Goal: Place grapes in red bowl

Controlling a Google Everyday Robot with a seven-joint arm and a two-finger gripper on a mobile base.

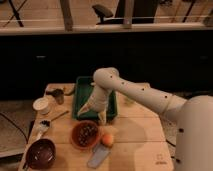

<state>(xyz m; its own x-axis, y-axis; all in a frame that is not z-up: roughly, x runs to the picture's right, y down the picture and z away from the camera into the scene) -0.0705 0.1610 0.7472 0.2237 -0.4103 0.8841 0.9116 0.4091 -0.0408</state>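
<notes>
Hanging just above the far rim of the red bowl [86, 135], my end effector [93, 113] points down at the counter [135, 145], in front of the near edge of a green tray [80, 97]. I cannot tell how it is set, nor whether it grips anything.

The grapes [88, 131] lie inside the red bowl as a dark, purplish-black clump of small round berries, filling the middle and leaving the orange-red rim showing all around. The bowl is round and shallow and sits on the wooden counter near its front edge.

Touching the bowl's right side is an orange fruit [107, 139], and just in front of that lies a flat grey object [98, 156]. At the front left corner stands a darker maroon bowl [41, 153], glossy inside. Behind it a white utensil [40, 131] rests on the counter, with a pale cup [42, 105] and a small dark container [59, 95] further back on the left.

My arm [145, 97] reaches in from the right, bending at the elbow over the green tray and covering part of it.
</notes>
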